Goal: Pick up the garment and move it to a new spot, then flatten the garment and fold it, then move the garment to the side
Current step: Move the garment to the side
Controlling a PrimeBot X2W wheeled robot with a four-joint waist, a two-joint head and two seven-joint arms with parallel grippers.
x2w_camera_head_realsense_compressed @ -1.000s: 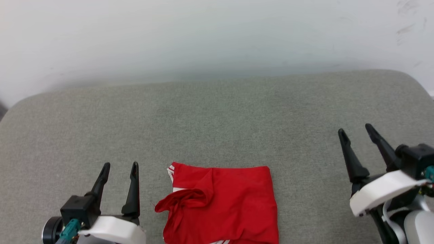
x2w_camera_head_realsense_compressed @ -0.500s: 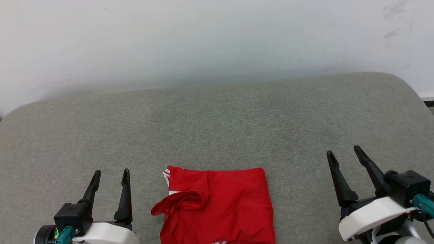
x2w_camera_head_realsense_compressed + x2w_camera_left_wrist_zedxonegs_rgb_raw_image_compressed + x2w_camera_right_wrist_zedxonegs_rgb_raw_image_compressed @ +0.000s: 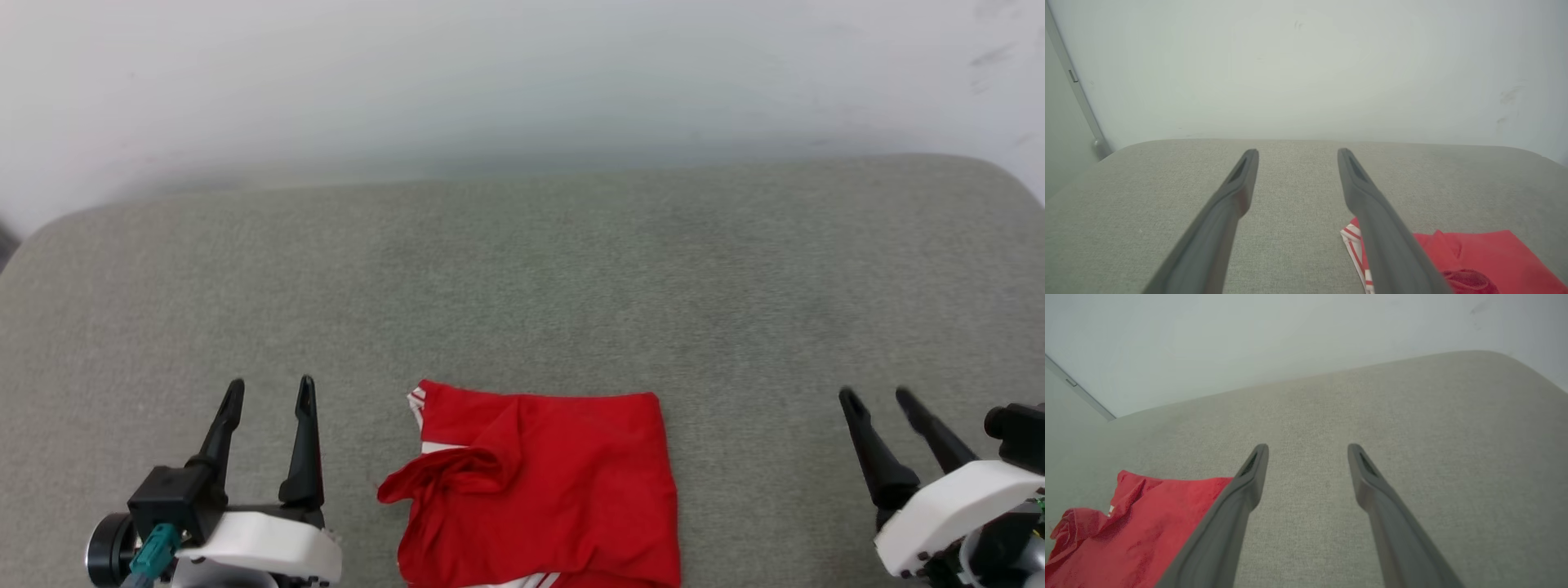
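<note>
place: plain indoor room; home or lab unclear | evidence: grey upholstered cushion (image 3: 522, 286); scuffed white wall (image 3: 522, 73)

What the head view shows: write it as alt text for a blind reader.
A red garment, roughly folded, lies bottom centre on a grey cushioned surface. The left gripper and right gripper flank it without touching, jaws open.

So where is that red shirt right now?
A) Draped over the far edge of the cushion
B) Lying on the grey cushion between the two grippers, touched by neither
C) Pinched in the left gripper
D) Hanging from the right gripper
B: the red shirt lies on the grey cushion, with the left gripper and the right gripper both open and apart from it, one on each side.
</note>
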